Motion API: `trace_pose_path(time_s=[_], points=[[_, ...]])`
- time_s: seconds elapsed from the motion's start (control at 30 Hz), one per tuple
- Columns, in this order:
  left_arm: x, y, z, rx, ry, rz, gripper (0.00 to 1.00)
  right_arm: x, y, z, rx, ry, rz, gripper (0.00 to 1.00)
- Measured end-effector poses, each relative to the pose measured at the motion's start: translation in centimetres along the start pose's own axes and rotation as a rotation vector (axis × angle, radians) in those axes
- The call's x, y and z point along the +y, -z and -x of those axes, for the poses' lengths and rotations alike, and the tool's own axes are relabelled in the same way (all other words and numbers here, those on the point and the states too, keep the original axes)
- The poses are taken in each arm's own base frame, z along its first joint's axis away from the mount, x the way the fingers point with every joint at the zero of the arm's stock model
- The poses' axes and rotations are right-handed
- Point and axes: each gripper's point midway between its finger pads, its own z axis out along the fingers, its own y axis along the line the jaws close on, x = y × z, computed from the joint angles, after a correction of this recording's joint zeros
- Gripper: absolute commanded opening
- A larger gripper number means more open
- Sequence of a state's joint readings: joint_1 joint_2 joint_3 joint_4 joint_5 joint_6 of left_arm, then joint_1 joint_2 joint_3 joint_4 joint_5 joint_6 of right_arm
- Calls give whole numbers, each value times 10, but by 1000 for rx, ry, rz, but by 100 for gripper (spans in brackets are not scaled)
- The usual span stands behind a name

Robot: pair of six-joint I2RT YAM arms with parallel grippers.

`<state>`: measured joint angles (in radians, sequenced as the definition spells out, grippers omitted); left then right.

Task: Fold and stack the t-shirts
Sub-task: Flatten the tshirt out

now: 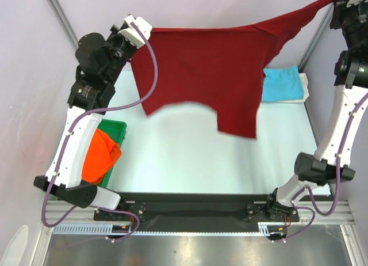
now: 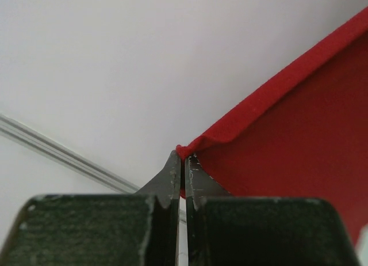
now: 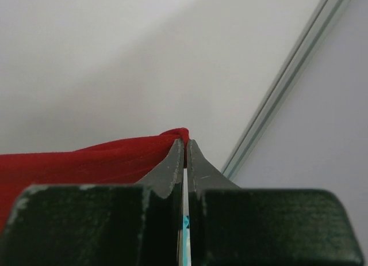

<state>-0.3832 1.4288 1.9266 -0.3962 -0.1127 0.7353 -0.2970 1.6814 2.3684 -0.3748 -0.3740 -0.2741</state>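
Left claw point(image 2: 183, 158), right claw point(image 3: 185, 144) each clamped on red shirt point(image 1: 201, 76) edge, spread wide, high so cloth hangs flat over tabletop point(image 1: 190, 162), likely for laying out.

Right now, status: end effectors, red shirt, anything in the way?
Left end effector and right end effector both shut on dark red t-shirt. Shirt hangs spread above table. Turquoise t-shirt far right, orange t-shirt at green tray, both aside.

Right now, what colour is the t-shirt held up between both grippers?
A plain dark red t-shirt, clearest in the top external view.
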Motion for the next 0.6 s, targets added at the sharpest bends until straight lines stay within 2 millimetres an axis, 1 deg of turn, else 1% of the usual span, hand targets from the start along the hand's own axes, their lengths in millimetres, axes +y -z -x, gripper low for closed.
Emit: trace_pose_path(time_s=[0.03,0.1,0.17,0.23,0.3,0.33,0.4,0.47,0.53,0.6], points=[[4,3,4,-11,2,10,0,0,6,8,-13,9,-4,0],[14,16,13,-34,6,31,1,2,24,28,-40,29,-11,0],[27,35,25,-69,11,58,1,7,49,51,-68,49,-18,0],[41,60,36,-105,16,87,0,12,79,77,-108,72,-32,0],[55,92,49,-152,22,120,0,16,109,103,-151,96,-52,0],[65,112,57,-182,26,144,0,19,128,118,-177,109,-65,0],[79,142,69,-229,32,180,0,24,159,143,-229,132,-88,0],[91,168,78,-272,36,212,1,28,185,163,-273,151,-109,0],[102,193,90,-322,40,245,0,31,212,192,-338,176,-134,0],[109,205,97,-352,41,263,0,31,231,216,-398,199,-156,0]])
